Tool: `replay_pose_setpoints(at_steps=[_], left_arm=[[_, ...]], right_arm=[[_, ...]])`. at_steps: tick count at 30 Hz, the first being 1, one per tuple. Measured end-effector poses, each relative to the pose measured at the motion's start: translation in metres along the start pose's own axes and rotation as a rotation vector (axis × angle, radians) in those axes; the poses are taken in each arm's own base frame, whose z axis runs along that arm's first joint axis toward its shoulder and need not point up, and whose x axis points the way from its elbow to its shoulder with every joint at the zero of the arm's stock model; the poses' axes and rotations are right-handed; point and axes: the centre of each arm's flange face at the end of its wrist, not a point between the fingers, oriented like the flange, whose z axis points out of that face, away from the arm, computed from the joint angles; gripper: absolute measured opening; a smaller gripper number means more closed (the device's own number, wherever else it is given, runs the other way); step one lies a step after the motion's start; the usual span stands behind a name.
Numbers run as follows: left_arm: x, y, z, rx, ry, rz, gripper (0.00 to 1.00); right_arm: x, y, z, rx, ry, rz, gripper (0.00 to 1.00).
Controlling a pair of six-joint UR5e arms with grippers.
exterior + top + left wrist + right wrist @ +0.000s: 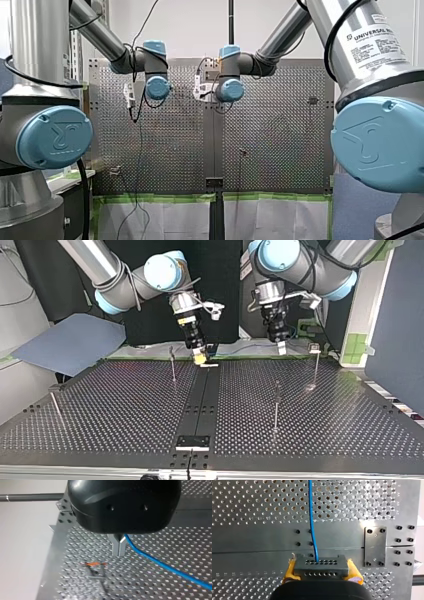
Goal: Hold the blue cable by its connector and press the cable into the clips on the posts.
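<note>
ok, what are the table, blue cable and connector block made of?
table: probably bare aluminium; matte grey sheen, drilled holes.
blue cable: plastic-looking jacket, smooth, slightly glossy, curves freely.
connector block: dark grey, matte, rows of small holes; plastic or coated metal, cannot tell.

Bright even light; soft glare across perforated table [125, 405]; left wrist view motion-smeared.

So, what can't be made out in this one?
- Left pincer: whether it grips the cable; in the left wrist view its own housing hides that.
- Posts: their tops are too small to read in the top view.
- Cable's run: too thin to show in the front and top views.
</note>
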Motion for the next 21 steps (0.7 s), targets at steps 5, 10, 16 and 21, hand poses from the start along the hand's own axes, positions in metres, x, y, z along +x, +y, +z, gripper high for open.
replay_pose_setpoints(at_steps=[5,10,16,21], left_arm=[[-0.016,-0.004,0.005,-0.006,-0.006,-0.005,0.0],[-0.039,-0.01,0.01,0.009,-0.021,-0.019,0.0],[-0.056,-0.016,0.02,0.022,-0.018,-0.038,0.0],[-0.069,-0.007,0.024,-0.001,-0.013,-0.014,0.0]], right_arm=[[0.008,-0.001,0.003,0.0,-0.009,-0.011,0.0],[0.016,-0.001,0.007,-0.001,-0.008,-0.013,0.0],[0.029,-0.002,0.013,-0.001,0.001,-0.007,0.0],[0.031,0.002,0.015,-0.007,-0.002,-0.006,0.0]])
